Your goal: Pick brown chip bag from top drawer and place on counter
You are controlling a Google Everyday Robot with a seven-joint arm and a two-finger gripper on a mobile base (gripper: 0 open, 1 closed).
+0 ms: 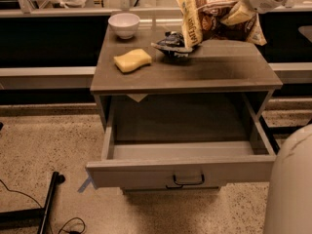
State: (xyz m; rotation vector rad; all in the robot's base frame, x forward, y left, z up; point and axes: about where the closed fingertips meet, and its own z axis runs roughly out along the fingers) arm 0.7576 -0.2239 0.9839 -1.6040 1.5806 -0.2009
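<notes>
The brown chip bag (214,19) hangs in the air over the back right of the counter (214,69), lying sideways with its cream ends left and right. My gripper (240,14) comes in from the top right and is shut on the bag's right part. The top drawer (183,152) stands pulled fully out below the counter, and its inside looks empty. Its dark bar handle (188,181) sits at the centre of the front panel.
On the counter are a white bowl (124,24) at the back left, a yellow sponge (132,60) and a dark blue-and-white bag (171,44) just under the chip bag's left end. A pale rounded robot part (291,184) fills the lower right. Cables and a black bar (48,206) lie on the floor.
</notes>
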